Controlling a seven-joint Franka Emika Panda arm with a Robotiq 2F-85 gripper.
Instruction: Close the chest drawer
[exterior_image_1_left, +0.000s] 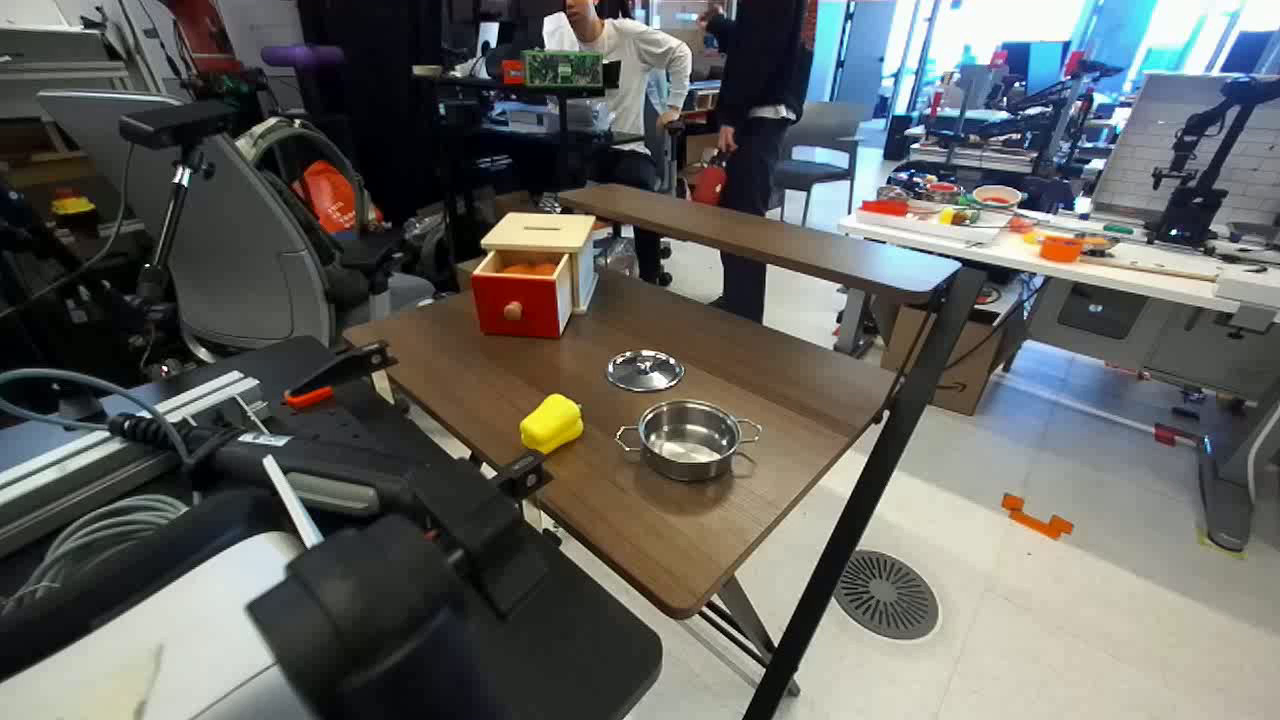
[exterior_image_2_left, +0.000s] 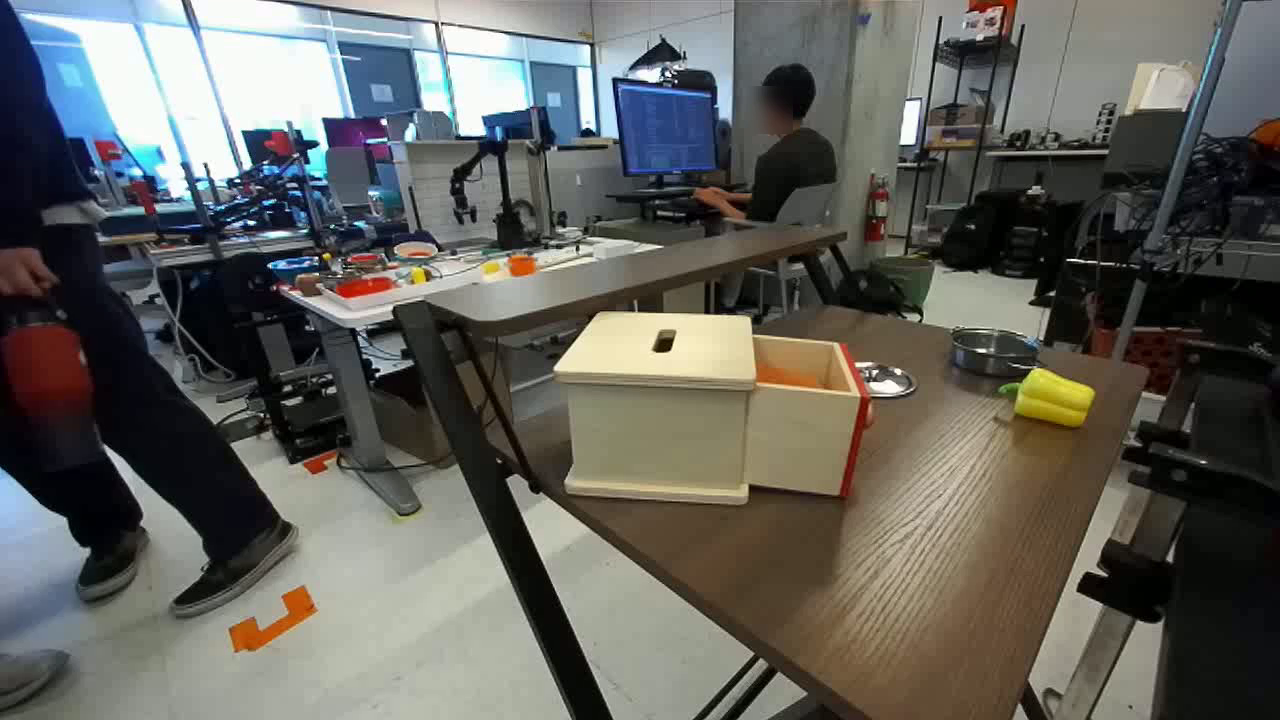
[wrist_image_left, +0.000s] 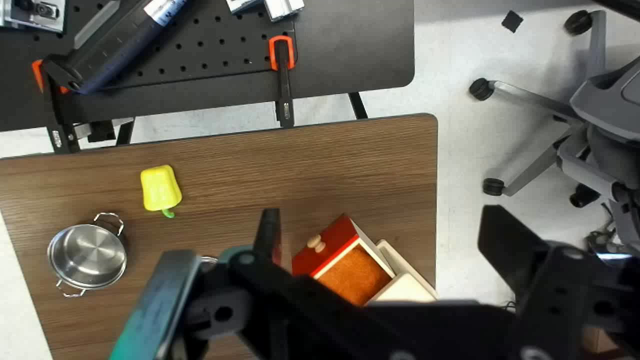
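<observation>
The chest (exterior_image_1_left: 540, 232) is a small box with a pale cream top and sides, standing on the brown table. Its drawer, with a red front (exterior_image_1_left: 513, 306) and round wooden knob, is pulled out; something orange shows inside. In an exterior view the drawer (exterior_image_2_left: 800, 440) sticks out from the chest body (exterior_image_2_left: 655, 440). In the wrist view the red drawer front (wrist_image_left: 327, 242) shows between the fingers, and the chest's rear is hidden behind the gripper. My gripper (wrist_image_left: 384, 217) is open and empty, well above the table and apart from the chest. It does not show in the exterior views.
A yellow pepper (exterior_image_1_left: 552, 424), a steel pot (exterior_image_1_left: 690, 440) and a steel lid (exterior_image_1_left: 645, 370) lie on the brown table (exterior_image_1_left: 480, 375). A raised shelf (exterior_image_1_left: 760, 240) runs along one side. A black table (wrist_image_left: 350, 55) with clamps stands alongside.
</observation>
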